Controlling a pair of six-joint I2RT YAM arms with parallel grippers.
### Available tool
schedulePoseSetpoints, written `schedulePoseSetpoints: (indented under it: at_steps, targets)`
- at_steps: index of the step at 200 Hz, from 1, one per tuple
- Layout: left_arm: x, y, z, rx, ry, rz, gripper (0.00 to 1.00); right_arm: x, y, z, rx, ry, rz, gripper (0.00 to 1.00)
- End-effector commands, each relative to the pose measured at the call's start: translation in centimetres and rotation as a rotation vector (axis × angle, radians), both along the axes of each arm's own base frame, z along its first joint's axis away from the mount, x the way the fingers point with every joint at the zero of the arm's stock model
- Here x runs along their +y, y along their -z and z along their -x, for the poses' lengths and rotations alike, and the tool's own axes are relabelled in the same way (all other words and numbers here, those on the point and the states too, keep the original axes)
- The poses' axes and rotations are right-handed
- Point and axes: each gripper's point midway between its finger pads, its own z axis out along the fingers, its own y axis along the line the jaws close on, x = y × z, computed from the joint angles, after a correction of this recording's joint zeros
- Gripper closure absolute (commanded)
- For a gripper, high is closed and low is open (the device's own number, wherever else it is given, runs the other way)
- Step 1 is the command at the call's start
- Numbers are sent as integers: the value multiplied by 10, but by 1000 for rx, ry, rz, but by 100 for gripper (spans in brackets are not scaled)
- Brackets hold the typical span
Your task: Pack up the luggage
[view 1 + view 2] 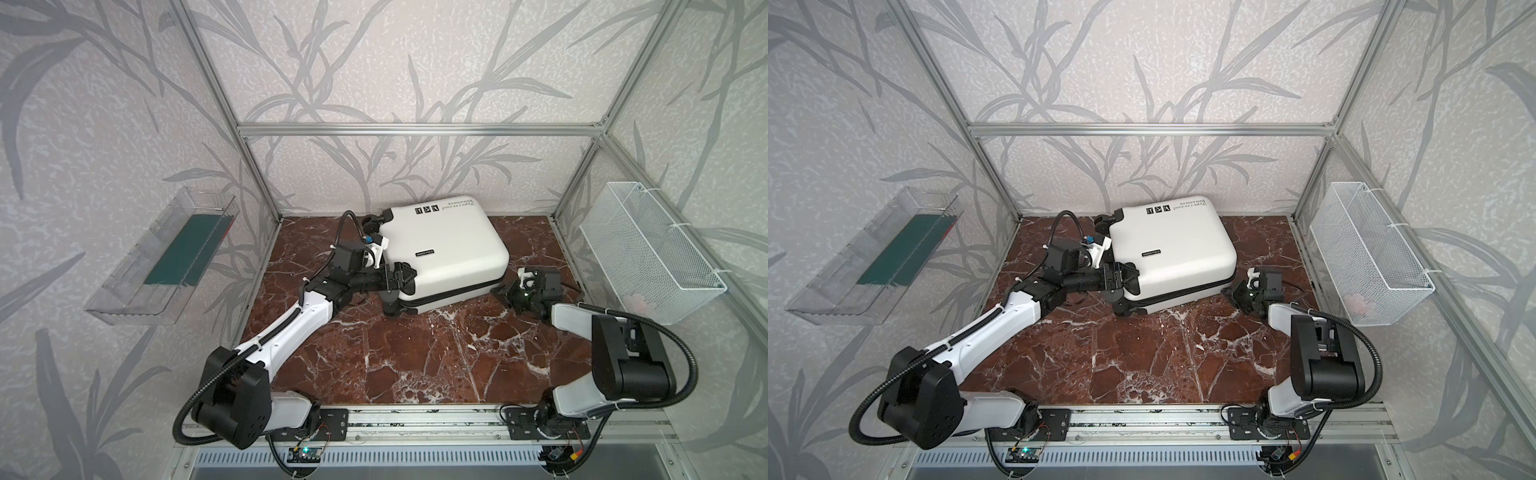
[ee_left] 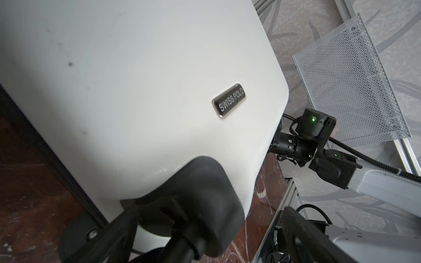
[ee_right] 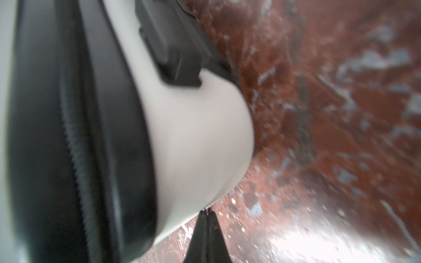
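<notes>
The luggage (image 1: 444,245) (image 1: 1171,245) is a white hard-shell suitcase lying flat and closed at the back middle of the marble table. Its black script and square marks face up. My left gripper (image 1: 401,276) (image 1: 1121,276) (image 2: 207,211) is open, its fingers standing wide on either side of the black wheel housing (image 2: 193,182) at the luggage's near left corner. My right gripper (image 1: 498,291) (image 1: 1231,291) (image 3: 206,210) is shut, with its tips against the rounded near right corner of the white shell (image 3: 198,136), beside the black zipper band (image 3: 75,148). I see nothing between its fingers.
A clear plastic bin (image 1: 162,257) (image 1: 872,257) hangs on the left wall with something dark green inside. On the right wall hangs a white wire mesh basket (image 1: 648,253) (image 1: 1370,257) (image 2: 346,79). Aluminium frame posts (image 1: 257,174) stand at the table's back corners.
</notes>
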Motion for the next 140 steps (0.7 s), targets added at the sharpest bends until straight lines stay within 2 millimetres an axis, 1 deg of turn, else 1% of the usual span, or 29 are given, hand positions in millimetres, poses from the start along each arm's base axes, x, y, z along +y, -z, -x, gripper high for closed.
schedulePoseSetpoints:
  at_steps: [1, 25, 30, 33, 39, 56, 72, 76, 80, 83, 89, 98, 104, 117, 131, 140]
  targets:
    - [-20, -12, 23, 28, 33, 92, 1, 5, -23, -30, -87, -35, -15, 100]
    - [-39, -17, 43, 15, 90, 87, 1, 7, -28, -51, -92, -60, -34, 100]
    - [-41, -18, 45, 12, 98, 84, 1, 8, -33, -54, -102, -63, -35, 100]
    - [-41, -19, 46, 11, 102, 81, 1, 8, -24, -56, -80, -66, -37, 100]
    - [-41, -22, 48, 3, 107, 74, 1, 8, -24, -59, -78, -71, -35, 100]
    - [-31, -29, 48, -37, 80, 21, 1, 7, -23, -58, -68, -88, -23, 100]
    - [-15, -41, 45, -110, 34, -45, 1, 3, -23, -50, -62, -85, -8, 100]
    - [-11, -43, 44, -127, 21, -64, 1, 2, -20, -47, -53, -85, -7, 100]
    - [-7, -47, 42, -149, 9, -80, 1, 1, -16, -44, -42, -83, -7, 97]
    - [-4, -49, 41, -162, 1, -90, 1, 1, -24, -43, -61, -83, -3, 96]
    - [3, -54, 37, -186, -21, -109, 1, 0, -25, -39, -62, -84, 0, 92]
    - [13, -62, 30, -215, -54, -130, 1, 0, -23, -32, -56, -87, 4, 89]
    - [21, -67, 24, -229, -77, -138, 1, 1, -22, -28, -50, -89, 4, 84]
    - [39, -76, 7, -238, -134, -137, 1, 1, -21, -19, -43, -88, 3, 66]
    - [57, -84, -14, -246, -181, -126, 1, 2, -20, -9, -42, -85, 3, 45]
    - [68, -87, -30, -251, -210, -132, 1, 2, -21, -2, -41, -82, -1, 37]
